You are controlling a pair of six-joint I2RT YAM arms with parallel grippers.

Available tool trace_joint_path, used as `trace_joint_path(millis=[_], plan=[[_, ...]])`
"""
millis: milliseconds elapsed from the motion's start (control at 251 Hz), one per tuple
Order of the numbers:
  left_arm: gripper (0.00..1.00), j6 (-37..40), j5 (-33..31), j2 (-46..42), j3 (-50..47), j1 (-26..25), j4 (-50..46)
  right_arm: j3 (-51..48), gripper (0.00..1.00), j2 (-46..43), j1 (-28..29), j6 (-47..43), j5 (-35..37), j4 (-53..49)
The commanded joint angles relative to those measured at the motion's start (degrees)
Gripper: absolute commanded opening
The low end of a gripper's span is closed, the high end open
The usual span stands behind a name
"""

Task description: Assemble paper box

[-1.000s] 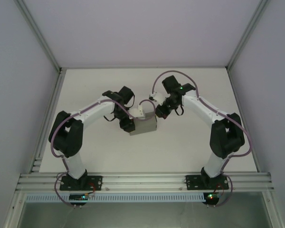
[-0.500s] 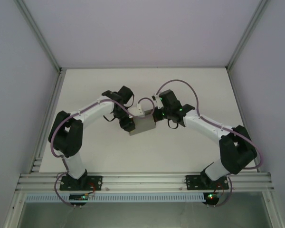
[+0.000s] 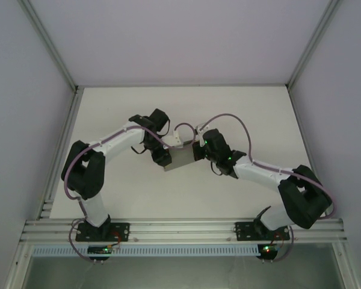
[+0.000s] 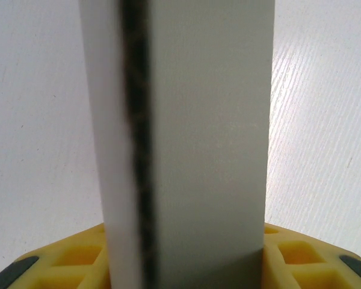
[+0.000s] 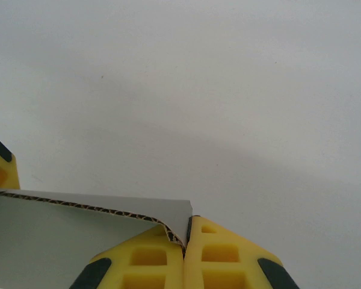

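the paper box is found at mid-table, held between the two grippers. its long axis is set roughly left to right, with the right end a little farther away. the left end is gripped by the left gripper, whose yellow fingers are spread partway and pressed to either side of the grey body. at the right, far end, the right gripper is closed tight, and a thin corrugated flap appears to be pinched at its edge between the fingers. the box is thus seen to lie to the left of the right gripper. any fold of that flap is judged to have to be carried leftward, against the left gripper's hold.
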Motion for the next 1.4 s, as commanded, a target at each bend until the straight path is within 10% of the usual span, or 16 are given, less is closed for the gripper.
trace_joint_path(millis=[0, 176, 267, 674, 774, 1397], plan=[[0.38, -0.1, -1.7, 0.5, 0.0, -0.2, 8.2, -6.2, 0.0, 3.4, 2.4, -0.8, -1.6, -2.8], [0.6, -1.1, -1.6, -1.5, 1.7, -0.2, 8.1, -5.1, 0.0, 3.6, 2.6, -0.2, 0.9, -4.1], [1.0, -2.9, -1.6, -4.1, 1.4, -0.4, 9.1, -3.8, 0.0, 3.9, 3.4, 0.9, 2.7, -6.1], [1.0, -31.7, -21.0, -24.5, -12.7, -2.1, 12.0, 3.7, 0.0, 4.3, 6.7, 8.2, 10.9, -17.8], [0.73, -36.8, -22.3, -27.6, -16.1, -2.4, 10.2, 5.5, 0.0, 5.2, 7.6, 9.8, 13.0, -20.8], [0.49, -32.4, -21.4, -24.3, -17.4, -0.1, 16.6, 8.5, 0.0, 7.8, 8.4, 10.1, 9.2, -25.6]])
